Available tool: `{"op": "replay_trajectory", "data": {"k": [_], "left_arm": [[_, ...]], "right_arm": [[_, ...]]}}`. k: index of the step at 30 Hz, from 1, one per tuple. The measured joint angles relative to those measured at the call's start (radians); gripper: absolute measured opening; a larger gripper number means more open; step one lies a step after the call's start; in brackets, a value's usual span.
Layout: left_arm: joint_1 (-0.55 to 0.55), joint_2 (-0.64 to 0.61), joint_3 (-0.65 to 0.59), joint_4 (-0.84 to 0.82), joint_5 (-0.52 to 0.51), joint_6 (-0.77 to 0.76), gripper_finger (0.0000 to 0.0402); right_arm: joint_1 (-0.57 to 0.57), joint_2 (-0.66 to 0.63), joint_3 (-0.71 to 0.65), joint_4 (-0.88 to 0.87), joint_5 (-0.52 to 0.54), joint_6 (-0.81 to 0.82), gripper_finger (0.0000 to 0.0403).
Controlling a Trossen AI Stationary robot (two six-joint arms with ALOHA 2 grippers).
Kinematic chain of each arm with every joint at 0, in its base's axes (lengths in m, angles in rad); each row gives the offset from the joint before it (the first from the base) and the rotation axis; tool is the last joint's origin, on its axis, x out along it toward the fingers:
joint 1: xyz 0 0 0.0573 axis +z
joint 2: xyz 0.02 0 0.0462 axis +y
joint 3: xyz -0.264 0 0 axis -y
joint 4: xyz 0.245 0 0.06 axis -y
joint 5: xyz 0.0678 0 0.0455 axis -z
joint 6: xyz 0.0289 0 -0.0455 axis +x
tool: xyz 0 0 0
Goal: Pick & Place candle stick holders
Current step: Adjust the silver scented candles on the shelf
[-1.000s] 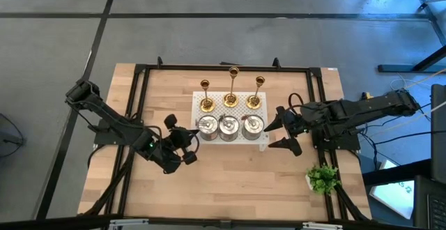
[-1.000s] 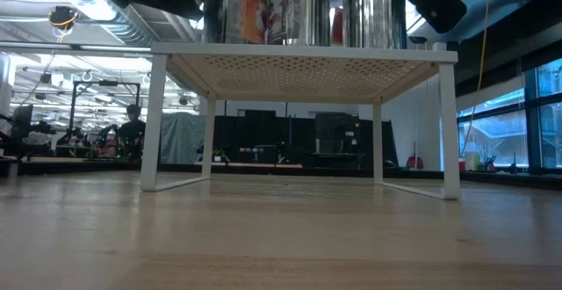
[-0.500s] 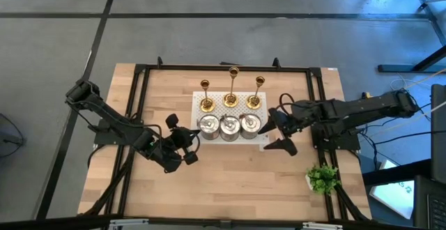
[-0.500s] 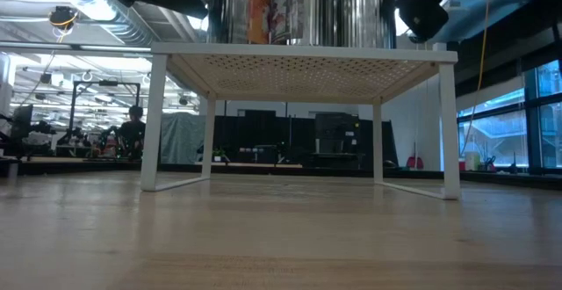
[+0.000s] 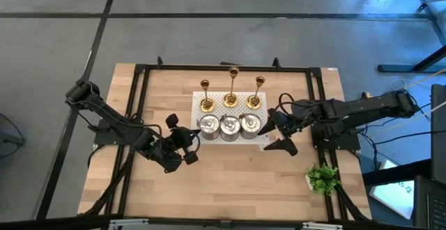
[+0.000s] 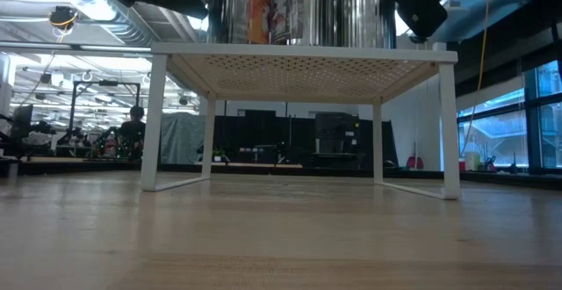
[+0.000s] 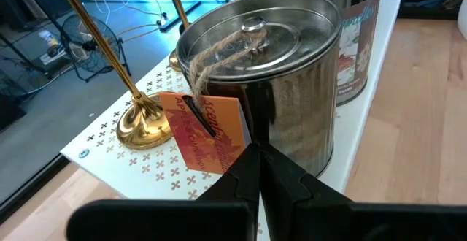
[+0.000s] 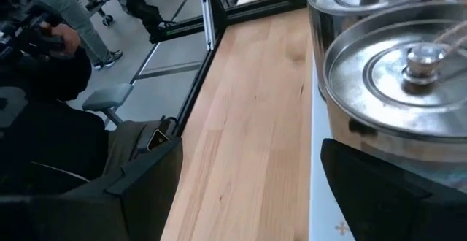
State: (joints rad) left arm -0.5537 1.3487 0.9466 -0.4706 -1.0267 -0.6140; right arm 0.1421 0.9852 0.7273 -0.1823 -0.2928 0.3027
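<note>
The right tool (image 5: 276, 132) stands wide apart at the right end of the white perforated stand (image 5: 197, 100), one finger on each side of that end, just beside the nearest silver holder (image 5: 251, 125) and gripping nothing. In its own wrist view that holder's lid and knob (image 8: 419, 58) sit at the upper right, above one of the two dark fingers (image 8: 142, 171).

The left tool (image 5: 182, 143) is pinched tight with nothing in it, at the stand's left front corner, its tip close to the silver holder (image 7: 281, 88) there, which carries a twine loop and an orange tag (image 7: 204, 133).

On the stand, three silver holders form the front row, the middle one (image 5: 228, 125) touching its neighbours, and three gold candlesticks (image 5: 231, 83) stand upright behind them.

A small green plant (image 5: 322, 178) sits on the wooden surface (image 5: 230, 181) to the front right of the stand.
</note>
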Motion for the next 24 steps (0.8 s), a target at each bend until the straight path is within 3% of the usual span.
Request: {"op": "replay_trajectory", "data": {"k": [11, 24], "left_arm": [[0.002, 0.0, 0.0, 0.004, 0.001, 0.012, 0.0001], [0.002, 0.0, 0.0, 0.004, 0.001, 0.018, 0.0001]], "right_arm": [[0.0, 0.005, 0.0, 0.029, -0.001, -0.023, 0.0328], [0.005, 0.002, 0.0, 0.028, -0.101, 0.005, 0.0328]]}}
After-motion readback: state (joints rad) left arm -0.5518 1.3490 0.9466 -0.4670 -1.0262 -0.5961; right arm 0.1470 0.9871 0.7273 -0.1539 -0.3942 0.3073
